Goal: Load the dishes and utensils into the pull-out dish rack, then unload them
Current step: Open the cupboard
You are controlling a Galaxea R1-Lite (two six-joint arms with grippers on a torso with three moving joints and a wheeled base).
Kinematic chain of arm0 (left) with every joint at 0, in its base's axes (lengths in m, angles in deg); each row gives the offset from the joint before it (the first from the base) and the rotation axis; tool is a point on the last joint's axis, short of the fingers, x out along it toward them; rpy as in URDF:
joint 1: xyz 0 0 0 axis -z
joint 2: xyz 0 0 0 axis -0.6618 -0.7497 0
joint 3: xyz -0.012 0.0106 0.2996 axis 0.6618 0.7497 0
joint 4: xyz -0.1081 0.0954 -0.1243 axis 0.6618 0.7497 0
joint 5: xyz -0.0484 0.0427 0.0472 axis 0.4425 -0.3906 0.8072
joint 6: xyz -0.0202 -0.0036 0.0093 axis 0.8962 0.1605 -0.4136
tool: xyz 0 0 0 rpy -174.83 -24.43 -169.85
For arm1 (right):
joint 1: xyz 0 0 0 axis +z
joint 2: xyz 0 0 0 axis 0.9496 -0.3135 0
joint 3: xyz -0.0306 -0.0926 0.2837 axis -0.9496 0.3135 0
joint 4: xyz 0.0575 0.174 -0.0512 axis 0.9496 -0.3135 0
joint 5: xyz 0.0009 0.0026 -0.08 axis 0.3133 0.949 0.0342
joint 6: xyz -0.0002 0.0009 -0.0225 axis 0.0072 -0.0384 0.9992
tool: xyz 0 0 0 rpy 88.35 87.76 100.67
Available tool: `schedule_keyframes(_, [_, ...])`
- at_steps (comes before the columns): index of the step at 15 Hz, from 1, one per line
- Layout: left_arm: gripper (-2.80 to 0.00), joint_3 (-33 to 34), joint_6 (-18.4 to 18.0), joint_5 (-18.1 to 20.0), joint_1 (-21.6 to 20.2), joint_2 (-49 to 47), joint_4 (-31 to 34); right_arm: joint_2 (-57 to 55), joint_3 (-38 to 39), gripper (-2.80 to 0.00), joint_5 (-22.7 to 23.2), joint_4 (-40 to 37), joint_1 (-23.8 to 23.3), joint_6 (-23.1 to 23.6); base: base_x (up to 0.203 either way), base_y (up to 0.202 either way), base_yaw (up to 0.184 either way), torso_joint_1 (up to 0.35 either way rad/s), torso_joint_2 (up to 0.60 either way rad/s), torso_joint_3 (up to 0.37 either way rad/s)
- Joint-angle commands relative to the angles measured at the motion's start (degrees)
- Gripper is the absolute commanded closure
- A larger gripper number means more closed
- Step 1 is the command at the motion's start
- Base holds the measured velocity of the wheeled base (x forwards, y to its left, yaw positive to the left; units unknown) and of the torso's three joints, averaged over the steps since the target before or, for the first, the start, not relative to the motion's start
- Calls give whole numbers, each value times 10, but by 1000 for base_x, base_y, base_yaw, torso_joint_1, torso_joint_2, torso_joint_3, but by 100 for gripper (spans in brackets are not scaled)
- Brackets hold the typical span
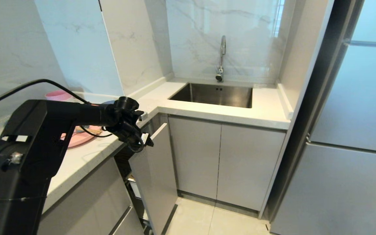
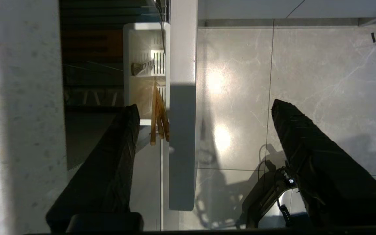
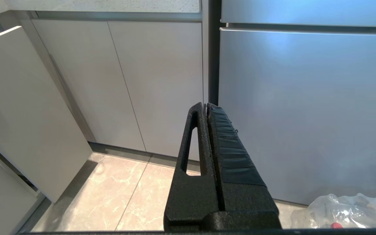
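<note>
The pull-out dish rack stands drawn out of the cabinet, its narrow grey front panel (image 1: 157, 169) (image 2: 182, 130) seen edge-on. Light wooden chopsticks (image 2: 158, 120) stand in its white caddy (image 2: 142, 36), leaning toward the panel; a grey spoon end (image 2: 139, 68) shows in the farther compartment. My left gripper (image 1: 144, 138) (image 2: 204, 105) hangs above the panel's top edge, pointing down, open and holding nothing, one finger (image 2: 109, 163) on the rack's side, the other (image 2: 305, 147) over the floor. The pink plate (image 1: 78, 138) lies on the countertop behind my left arm. My right gripper (image 3: 206, 106) is shut and empty, parked low.
A pink bowl (image 1: 58, 95) sits at the back of the counter (image 1: 86, 156). The sink (image 1: 214, 94) and tap (image 1: 221, 58) are in the corner; grey cabinet doors (image 1: 224, 163) stand below, and the fridge (image 1: 354, 130) is on the right. A plastic bag (image 3: 344, 209) lies on the floor.
</note>
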Motion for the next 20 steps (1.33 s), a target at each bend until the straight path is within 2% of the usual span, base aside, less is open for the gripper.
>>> schedule_keyframes(1, [-280,0,0,1,0,-12,2,-1,0,0,0,0,0,0,0,0,0,0,0,0])
schedule_keyframes(5, [-280,0,2,2,1,-30,1,-1,0,0,0,0,0,0,0,0,0,0,0,0])
schedule_keyframes(12, [-280,0,17,-1,34,-41,3,-1,0,0,0,0,0,0,0,0,0,0,0,0])
schedule_keyframes(20, [-280,0,49,-2,98,-40,6,-1,0,0,0,0,0,0,0,0,0,0,0,0])
